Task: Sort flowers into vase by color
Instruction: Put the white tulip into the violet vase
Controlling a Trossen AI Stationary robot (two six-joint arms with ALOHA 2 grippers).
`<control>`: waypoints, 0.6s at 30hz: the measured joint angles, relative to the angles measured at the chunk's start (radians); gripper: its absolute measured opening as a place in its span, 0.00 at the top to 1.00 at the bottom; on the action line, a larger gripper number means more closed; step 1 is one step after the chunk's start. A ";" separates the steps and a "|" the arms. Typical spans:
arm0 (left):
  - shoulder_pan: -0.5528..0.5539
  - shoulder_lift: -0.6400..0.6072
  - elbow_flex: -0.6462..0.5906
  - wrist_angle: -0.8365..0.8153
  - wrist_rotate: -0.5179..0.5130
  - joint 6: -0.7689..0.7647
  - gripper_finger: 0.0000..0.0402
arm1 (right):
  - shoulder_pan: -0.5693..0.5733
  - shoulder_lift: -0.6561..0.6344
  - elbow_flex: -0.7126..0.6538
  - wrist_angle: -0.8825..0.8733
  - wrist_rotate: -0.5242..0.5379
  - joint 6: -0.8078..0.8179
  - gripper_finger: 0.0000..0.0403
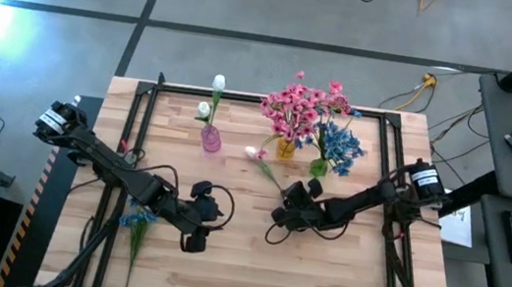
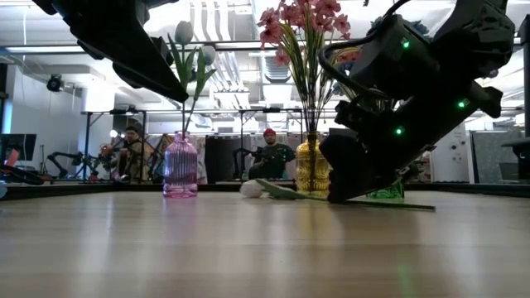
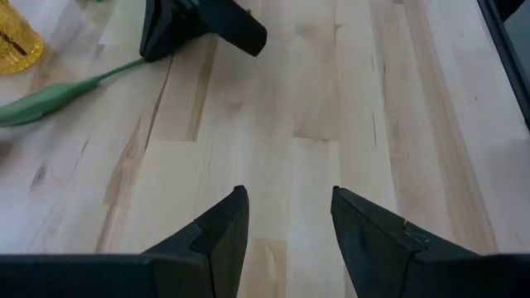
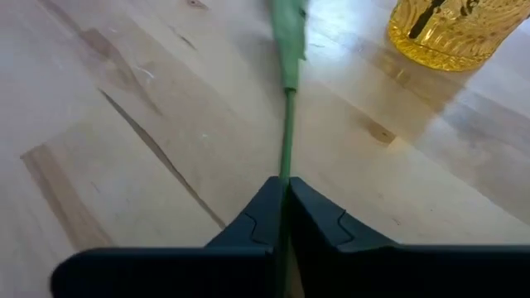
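Observation:
A white-bud flower (image 1: 256, 155) lies on the wooden table, its bud (image 2: 251, 189) near the yellow vase (image 1: 285, 148), which holds pink blossoms. My right gripper (image 4: 286, 184) is down at the table and shut on the flower's green stem. A pink vase (image 1: 210, 138) holds white buds. A green vase (image 1: 318, 167) holds blue blossoms. Another blue flower (image 1: 137, 217) lies flat near the table's left edge. My left gripper (image 3: 286, 223) hovers open above bare wood, left of the right gripper, holding nothing. My right gripper pinches the green stem (image 4: 286, 157) between its two fingertips, away from the bud. The fingers slant down from the table's right and near side and run roughly along the stem. The flower lies flat, bud and stem (image 2: 397, 204) resting on the table.
The three vases stand in a row at the table's far middle. Black frame rails (image 1: 127, 146) run along the table's left and right sides. Bare wood stretches across the near half. People sit in the room beyond the far edge.

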 joint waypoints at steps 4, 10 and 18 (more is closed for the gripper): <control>0.000 0.000 0.000 0.000 0.000 0.000 0.60 | 0.040 -0.013 0.005 -0.010 -0.057 0.023 0.97; 0.000 0.000 0.000 0.000 0.000 0.000 0.60 | 0.129 -0.118 0.006 -0.068 -0.258 0.054 0.96; 0.000 0.000 0.000 0.006 -0.019 0.008 0.60 | 0.161 -0.235 0.006 -0.154 -0.307 0.021 0.92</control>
